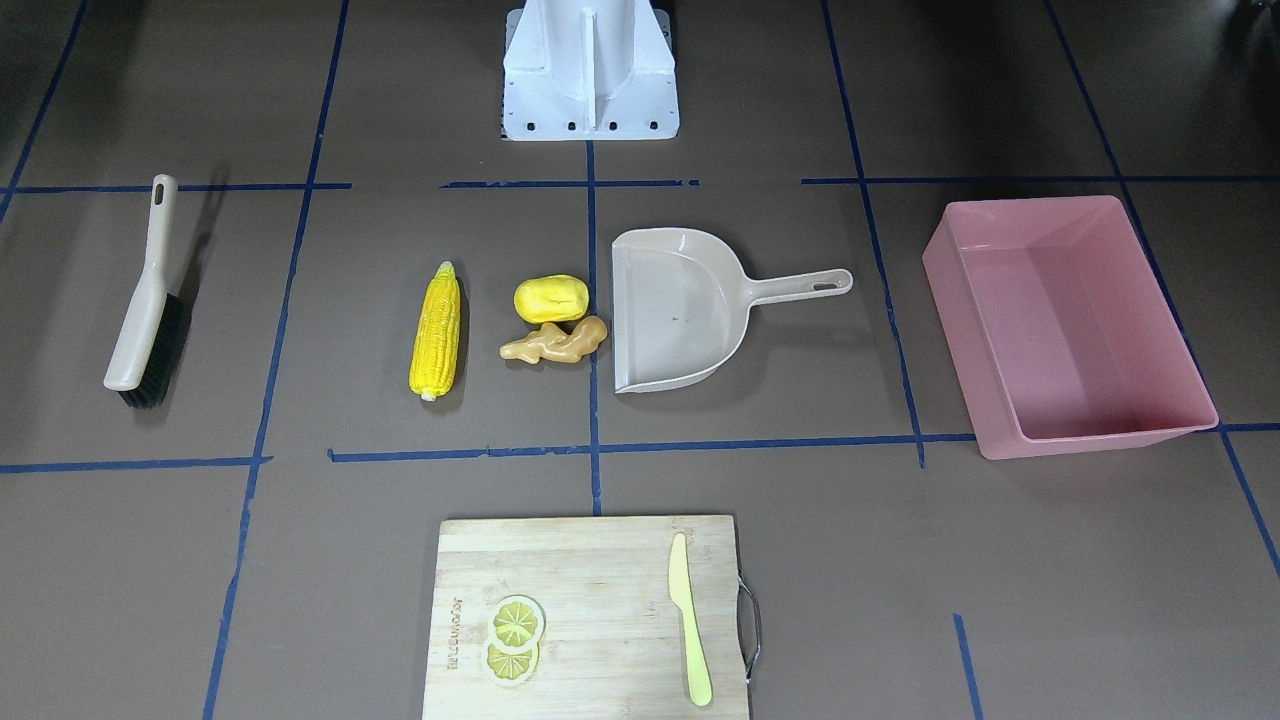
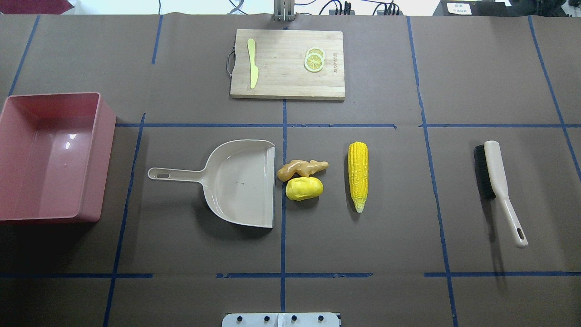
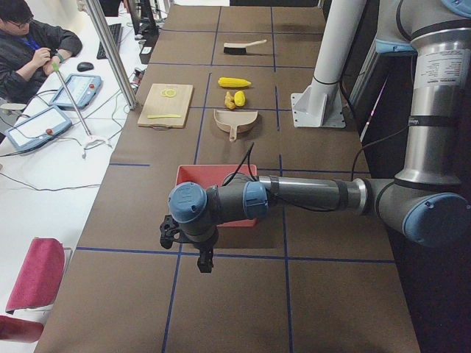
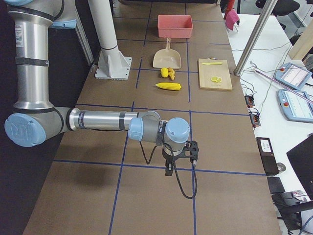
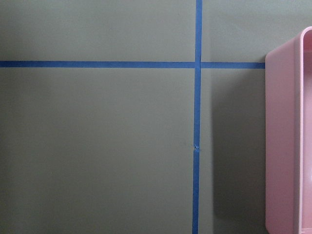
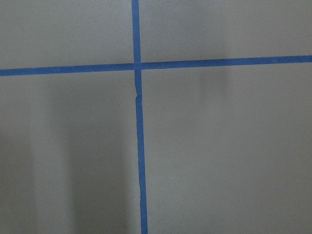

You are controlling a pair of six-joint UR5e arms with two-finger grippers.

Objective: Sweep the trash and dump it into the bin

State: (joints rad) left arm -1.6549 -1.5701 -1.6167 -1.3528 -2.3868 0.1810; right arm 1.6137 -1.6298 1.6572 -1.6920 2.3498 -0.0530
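Though outside the overhead view, left claw (image 3: 204,262) near the bin (image 3: 210,176) side-on

I am looking in on a robotics lab. My table (image 2: 408,204) is papered brown and gridded with blue tape (image 2: 283,227). A seated operator (image 3: 29,44) works beside teach pendants (image 3: 37,126) on a white bench, and an aluminium post (image 3: 110,51) stands at the table's edge.

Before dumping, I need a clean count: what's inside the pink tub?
Nothing. The pink tub shows its whole bare floor in the overhead view; nothing is covered. The corn cob, potato and ginger root lie outside, on the table.
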